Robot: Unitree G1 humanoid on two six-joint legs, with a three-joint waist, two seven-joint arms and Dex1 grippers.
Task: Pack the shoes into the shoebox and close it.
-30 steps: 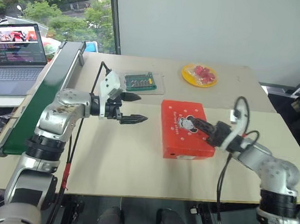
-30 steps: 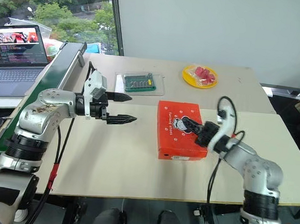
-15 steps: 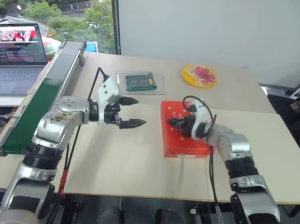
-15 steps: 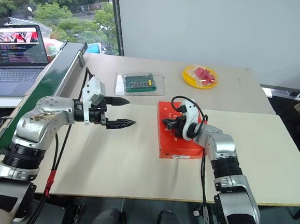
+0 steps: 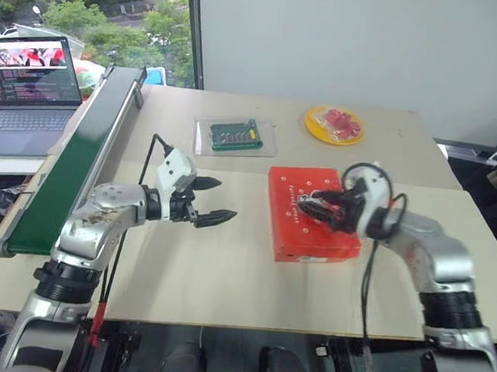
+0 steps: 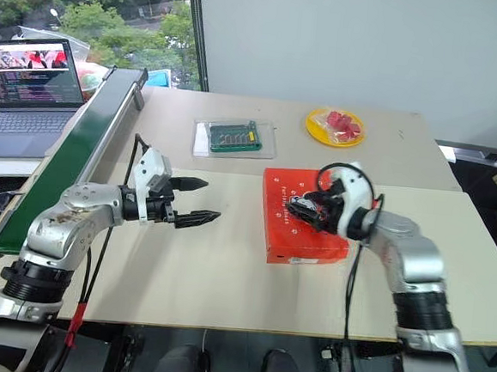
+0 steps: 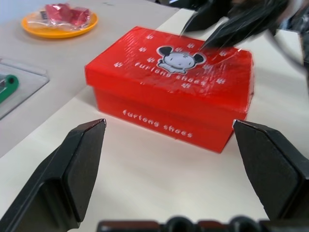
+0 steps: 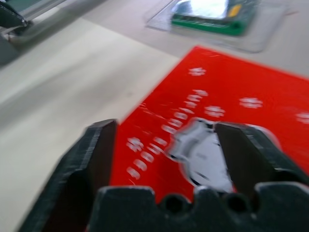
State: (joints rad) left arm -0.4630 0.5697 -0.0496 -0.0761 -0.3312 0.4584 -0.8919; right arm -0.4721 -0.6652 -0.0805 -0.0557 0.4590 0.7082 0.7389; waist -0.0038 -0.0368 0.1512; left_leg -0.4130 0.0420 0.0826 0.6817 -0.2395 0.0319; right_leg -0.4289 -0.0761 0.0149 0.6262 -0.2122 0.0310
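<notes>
Red shoebox (image 5: 310, 212) lid closed, contents hidden, directly under the spread, empty right claw (image 5: 318, 203). Left claw (image 5: 210, 201) spread, empty, well apart from the box. Yellow plate (image 5: 332, 134) holds red pieces beyond.

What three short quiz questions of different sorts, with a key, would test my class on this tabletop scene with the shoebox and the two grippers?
1. True or false: the shoebox has its lid shut.
2. Multiple choice: which gripper hangs over the shoebox's lid? A) left gripper B) right gripper C) both
3. Short answer: what lies in the clear tray beyond the shoebox, and what sits to that tray's right?

Key
1. True: the lid lies flat, its cartoon mouse print facing up.
2. B. The left gripper hangs over bare table, apart from the box. Both grippers have open jaws that hold nothing.
3. A green case of small tools; a yellow plate bearing red items.
</notes>
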